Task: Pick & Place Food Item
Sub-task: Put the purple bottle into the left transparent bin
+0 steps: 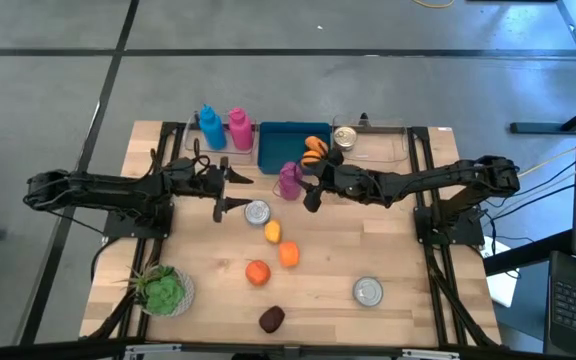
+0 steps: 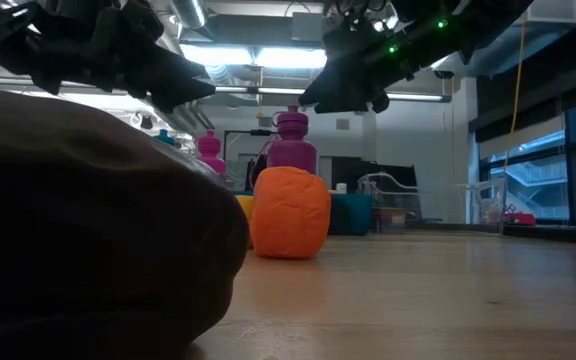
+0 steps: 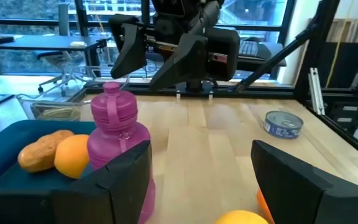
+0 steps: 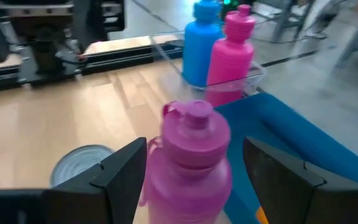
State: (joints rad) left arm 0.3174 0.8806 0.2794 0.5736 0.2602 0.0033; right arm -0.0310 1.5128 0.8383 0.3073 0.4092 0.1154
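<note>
Dark brown food item [image 2: 88, 220] fills the near-left of the low view, lying at the table's front edge [image 1: 272, 318]. Behind it an orange food piece [image 2: 290, 212] is seen on the wood, matching the one at mid-table [image 1: 257, 272]; one yellow piece lies just beyond it. Purple bottle [image 4: 191, 162] stands upright just beside the blue bin [image 1: 293, 146], at its front edge; an orange [image 3: 73, 155] and a tan piece [image 3: 41, 150] are seen inside the bin.

Right gripper [image 1: 310, 198] is held just beside the purple bottle, fingers [image 4: 288, 180] spread wide on either side of it in the right wrist view, nothing gripped, no contact visible. Left gripper [image 1: 220, 195] is held above the table near a tin can [image 1: 257, 212], fingers [image 3: 303, 180] wide apart, nothing held.

Blue bottle [image 1: 211, 127] and pink bottle [image 1: 239, 128] stand side by side in a clear tray at the table's back left. Second can [image 1: 368, 291] sits front right, well apart. Green leafy item [image 1: 162, 289] is seen at the front-left corner.
</note>
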